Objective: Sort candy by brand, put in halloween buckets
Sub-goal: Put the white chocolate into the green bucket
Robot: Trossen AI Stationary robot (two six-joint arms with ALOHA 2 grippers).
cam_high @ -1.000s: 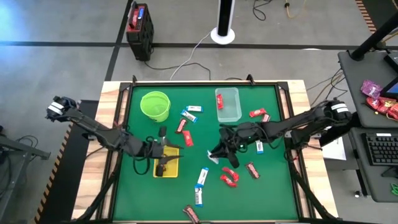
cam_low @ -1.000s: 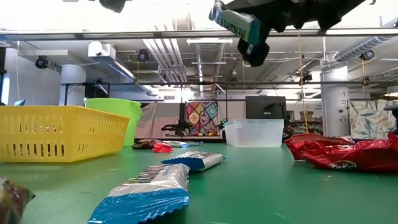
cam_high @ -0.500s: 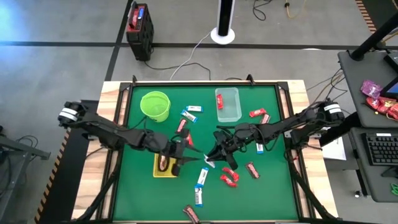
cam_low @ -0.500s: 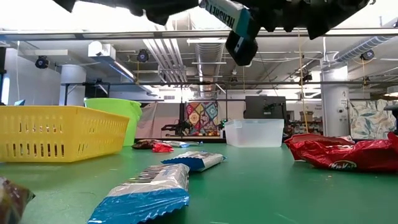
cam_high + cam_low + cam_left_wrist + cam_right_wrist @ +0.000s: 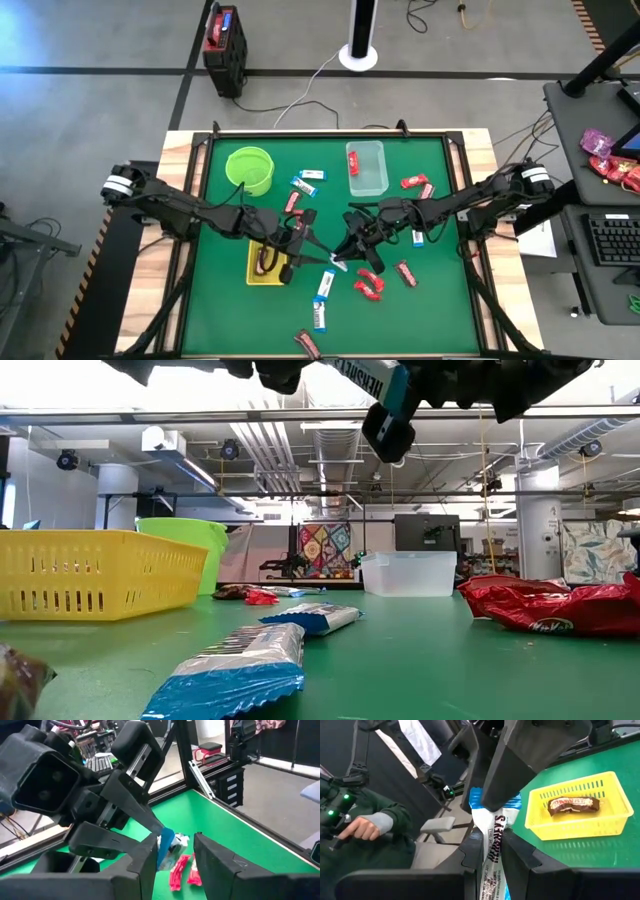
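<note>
Low view: green table [image 5: 420, 660], pipes overhead [image 5: 300, 440].

Blue-white candy bar [image 5: 492, 847] held upright off the bench. Red bars [image 5: 369, 288] & blue-white ones [image 5: 324, 284] lie scattered. Green bucket [image 5: 250, 170] w/ nothing visible inside, clear tub [image 5: 367, 168] w/ red bar, yellow basket [image 5: 580, 815] w/ brown bar [image 5: 571, 803].

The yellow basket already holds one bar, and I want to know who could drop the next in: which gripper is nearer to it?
Left. The left gripper hangs just beside the yellow basket, toward mid-table. The right gripper, shut on a blue-and-white bar, is farther off.
</note>
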